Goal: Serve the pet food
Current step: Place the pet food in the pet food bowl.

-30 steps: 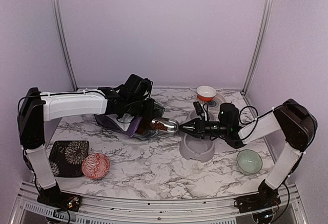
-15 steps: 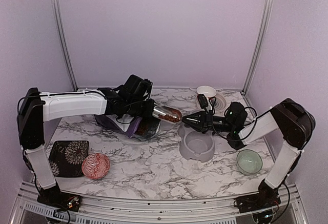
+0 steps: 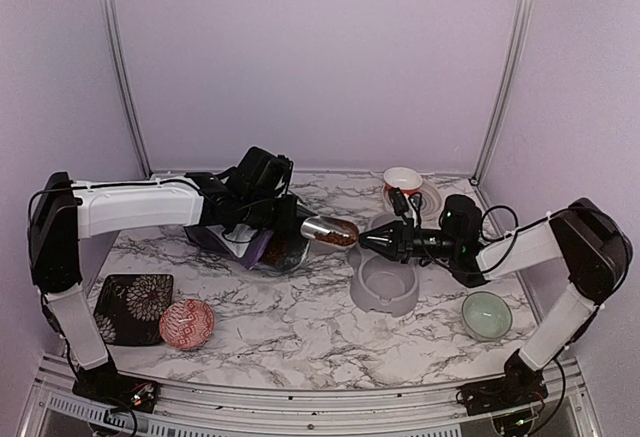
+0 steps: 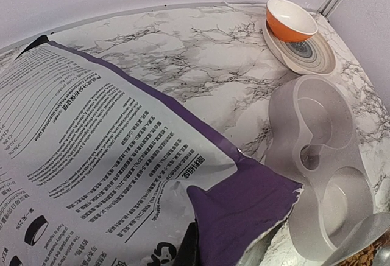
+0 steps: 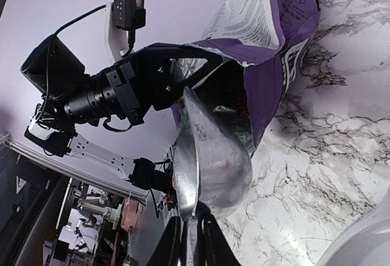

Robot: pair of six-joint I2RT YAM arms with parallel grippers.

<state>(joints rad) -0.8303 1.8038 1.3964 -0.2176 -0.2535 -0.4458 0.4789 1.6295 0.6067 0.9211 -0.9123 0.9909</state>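
Carries small dark-brown pet food (image 3: 340, 239) pellets, loose in metal scoop (image 3: 322, 227), pinched by right gripper (image 3: 364, 241); clamps purple bag (image 4: 91, 156) with left gripper (image 3: 271, 220).

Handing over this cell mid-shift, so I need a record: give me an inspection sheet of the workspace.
Surface: marble table; no spill seen.
Job's things: pet food heaped in scoop, held between purple bag and grey feeder; feeder wells look empty.
Clutter: orange bowl on plate, green bowl, red bowl, dark floral tray.
Grippers: left gripper shut on the bag's edge; right gripper shut on the scoop's handle.
Cables: cable loops at both wrists.
Surroundings: lilac walls, two metal posts.
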